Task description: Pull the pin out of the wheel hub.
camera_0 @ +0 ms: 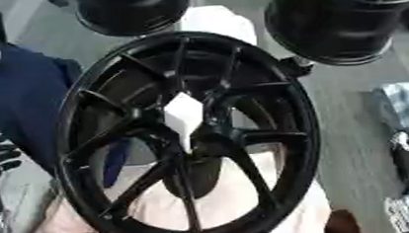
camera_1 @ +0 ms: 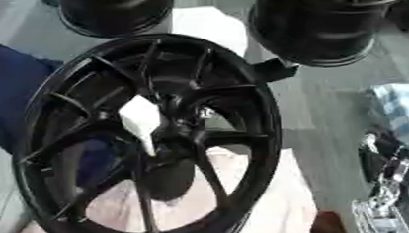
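Filling the left eye view, the black wheel hub (camera_0: 187, 139) is centred, a white pin-like piece (camera_0: 184, 117) at its middle; the left hand (camera_0: 0, 159) at nine o'clock is seen open, empty. In the right eye view, the right hand (camera_1: 385, 165) at four o'clock cannot be judged. A slipped pull is risked by the distance.

Premises appear to be a wheel or tyre workshop, possibly a garage bay. Grounds for this finding: a large black spoked wheel (camera_0: 187, 139) lies face up in the middle of the view, resting on pale padding (camera_0: 238, 206). Two further black wheels (camera_1: 325, 22) lie flat on the grey floor (camera_0: 347, 127) behind it, one at upper left, one at upper right, well apart from each other. The floor is bare and smooth, of an industrial kind. No household furnishings or office fittings are seen. A folded blue checked cloth (camera_1: 402, 110) lies at the right edge.
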You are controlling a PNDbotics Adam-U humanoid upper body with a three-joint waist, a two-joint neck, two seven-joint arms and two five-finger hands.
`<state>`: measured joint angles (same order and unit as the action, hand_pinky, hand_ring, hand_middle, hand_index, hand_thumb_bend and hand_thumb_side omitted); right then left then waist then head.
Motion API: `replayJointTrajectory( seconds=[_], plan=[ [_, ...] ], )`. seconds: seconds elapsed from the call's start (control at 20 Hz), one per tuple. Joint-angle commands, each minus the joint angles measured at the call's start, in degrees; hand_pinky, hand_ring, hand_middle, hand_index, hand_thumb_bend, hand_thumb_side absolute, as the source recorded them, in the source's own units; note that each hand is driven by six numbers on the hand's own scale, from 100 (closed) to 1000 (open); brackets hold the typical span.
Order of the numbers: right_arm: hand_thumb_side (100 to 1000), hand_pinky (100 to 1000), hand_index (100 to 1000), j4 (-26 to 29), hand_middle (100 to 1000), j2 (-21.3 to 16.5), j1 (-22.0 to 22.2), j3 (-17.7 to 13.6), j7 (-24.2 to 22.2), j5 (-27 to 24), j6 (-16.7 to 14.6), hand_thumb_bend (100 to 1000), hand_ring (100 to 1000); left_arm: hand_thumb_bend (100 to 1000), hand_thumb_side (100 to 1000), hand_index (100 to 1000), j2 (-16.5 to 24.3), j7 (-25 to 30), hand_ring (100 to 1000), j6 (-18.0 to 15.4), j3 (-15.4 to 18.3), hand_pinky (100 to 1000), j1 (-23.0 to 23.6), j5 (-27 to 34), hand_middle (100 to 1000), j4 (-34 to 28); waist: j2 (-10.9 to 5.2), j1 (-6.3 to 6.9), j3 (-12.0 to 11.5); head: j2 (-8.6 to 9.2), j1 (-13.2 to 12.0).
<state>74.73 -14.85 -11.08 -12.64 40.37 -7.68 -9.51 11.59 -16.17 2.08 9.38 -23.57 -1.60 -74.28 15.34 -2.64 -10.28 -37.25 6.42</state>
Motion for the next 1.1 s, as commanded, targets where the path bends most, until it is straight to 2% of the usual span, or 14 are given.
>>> replayJointTrajectory(
  seconds=[0.05,0.45,0.65,0.85,1.1],
  plan=[
    [415,699,727,0.53,589,-1.68,-0.28,-0.22,0.05,-0.26,-0.08,177,705,100,916,710,1.46,0.12,596,-0.05,0.03,611,-0.80,-0.24,519,-1.29,-0.81,0.09,-0.06,-0.03,-0.20],
    [408,700,729,1.11,593,-1.87,-0.54,-0.40,0.08,-0.31,-0.27,179,710,100,918,710,1.39,0.05,595,-0.03,0.10,611,-0.85,-0.15,520,-1.20,-0.76,0.02,-0.52,0.19,-0.61],
    [370,706,745,5.26,618,-3.36,-1.63,-0.45,-1.86,1.85,-0.18,185,732,100,920,710,1.37,-0.15,595,-0.05,0.24,611,-1.05,0.26,520,-0.88,-0.72,-0.14,-1.21,0.17,-1.61],
    [267,727,769,11.59,665,-8.27,-3.21,0.93,-5.70,5.52,0.04,211,766,100,921,710,1.75,-0.10,595,-0.05,0.20,611,-0.78,0.25,520,-0.66,-1.25,-0.59,-1.33,-0.77,-1.55],
    [163,757,777,19.04,686,-15.63,-5.06,6.42,-10.28,10.09,-2.52,290,779,100,920,710,2.78,0.00,594,0.04,0.13,611,-0.29,-0.24,520,-0.48,-2.02,-1.81,-1.12,-1.84,-1.37]
  ],
)
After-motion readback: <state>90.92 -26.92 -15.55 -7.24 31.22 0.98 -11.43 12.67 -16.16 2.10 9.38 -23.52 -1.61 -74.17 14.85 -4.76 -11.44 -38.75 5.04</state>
